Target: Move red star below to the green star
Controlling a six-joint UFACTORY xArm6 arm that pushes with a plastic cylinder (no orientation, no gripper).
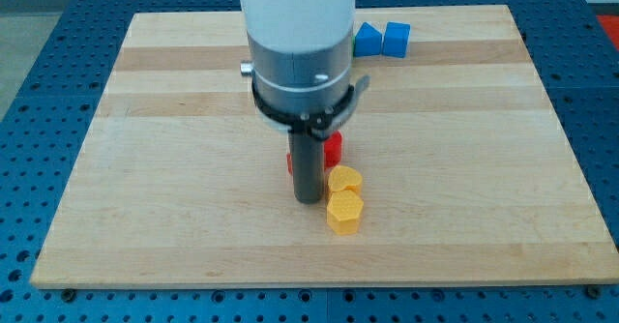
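Observation:
Two red blocks lie near the middle of the wooden board [145, 168], partly hidden behind my rod; the left one's shape cannot be made out. My tip [309, 200] rests on the board just below the red blocks and just left of two yellow blocks. One yellow block [344, 180] sits directly below the right red one, and a yellow hexagon-like block [343, 212] sits below that. No green star shows; the arm's body hides part of the board's upper middle.
Two blue blocks sit near the board's top edge, one [367, 39] just right of the arm and a blue cube [396, 39] to its right. A blue perforated table surrounds the board.

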